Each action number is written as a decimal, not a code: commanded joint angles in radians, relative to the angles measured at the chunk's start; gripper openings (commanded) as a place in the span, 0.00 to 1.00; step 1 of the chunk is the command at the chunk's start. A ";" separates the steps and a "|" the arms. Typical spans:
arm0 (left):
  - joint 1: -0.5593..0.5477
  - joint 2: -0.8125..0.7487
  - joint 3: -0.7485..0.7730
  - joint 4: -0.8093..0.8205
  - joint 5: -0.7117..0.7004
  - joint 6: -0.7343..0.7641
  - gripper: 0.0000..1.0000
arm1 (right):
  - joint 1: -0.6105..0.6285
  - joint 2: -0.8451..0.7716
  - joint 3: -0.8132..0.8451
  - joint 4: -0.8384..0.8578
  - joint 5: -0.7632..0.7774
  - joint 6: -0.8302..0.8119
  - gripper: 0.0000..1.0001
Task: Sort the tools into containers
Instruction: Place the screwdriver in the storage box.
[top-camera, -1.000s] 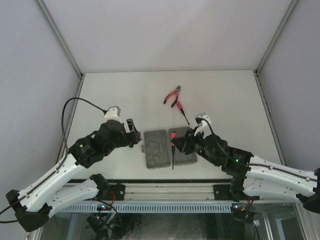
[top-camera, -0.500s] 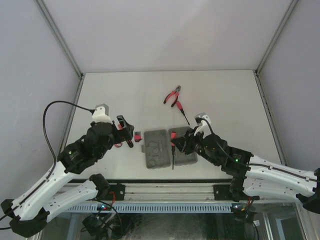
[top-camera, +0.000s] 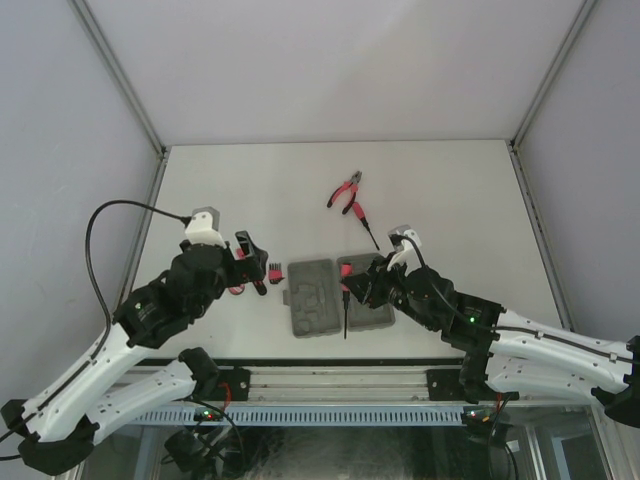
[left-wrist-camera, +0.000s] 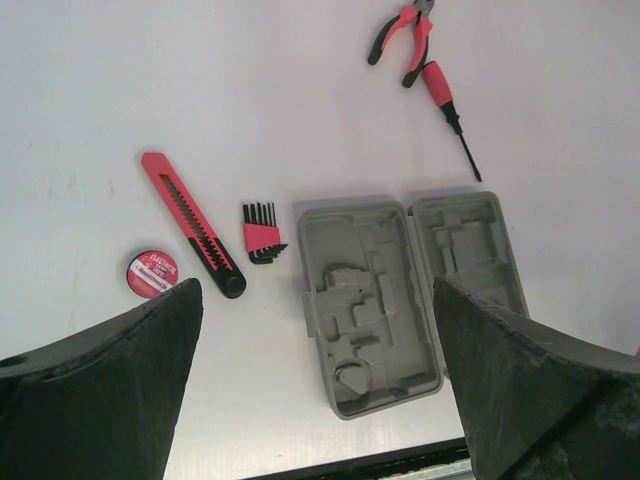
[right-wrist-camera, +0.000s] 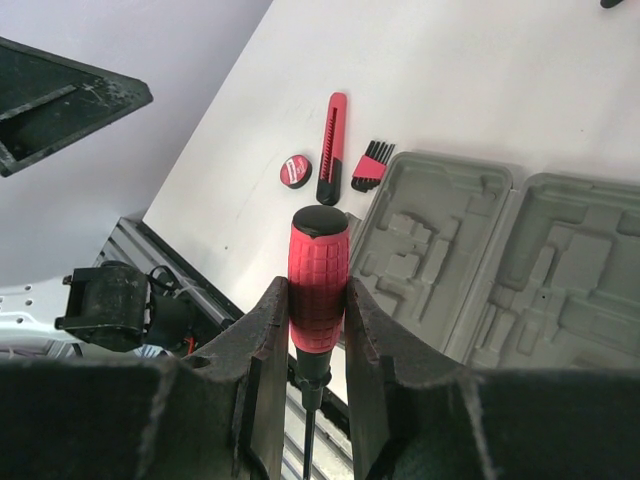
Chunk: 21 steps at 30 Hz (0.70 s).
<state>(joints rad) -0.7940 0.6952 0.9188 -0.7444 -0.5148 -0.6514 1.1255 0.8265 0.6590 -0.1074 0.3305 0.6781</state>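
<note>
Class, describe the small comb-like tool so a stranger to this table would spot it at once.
Start at the open grey tool case. Just beside its left half, not touching, lies the comb-like piece, with a red utility knife and a round red disc further left. It alone shows a row of black prongs in a red holder.

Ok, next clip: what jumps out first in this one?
The open grey case lies centre-front, its visible slots empty. The right gripper holds a red-handled screwdriver over it, while the left gripper hangs wide open above a red cutter, hex keys and a round red disc left of the case.
</note>
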 joint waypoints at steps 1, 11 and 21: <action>0.007 -0.061 0.011 0.053 0.013 0.048 1.00 | -0.009 -0.010 0.005 0.051 -0.004 0.014 0.00; 0.057 -0.031 0.010 0.039 0.059 0.048 1.00 | -0.025 0.013 0.015 0.031 0.021 0.028 0.00; 0.238 -0.038 -0.003 0.021 0.189 0.111 1.00 | -0.139 0.154 0.129 -0.085 -0.044 0.016 0.00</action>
<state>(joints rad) -0.5922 0.6781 0.9180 -0.7280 -0.3729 -0.5911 1.0267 0.9401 0.7086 -0.1780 0.3225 0.6949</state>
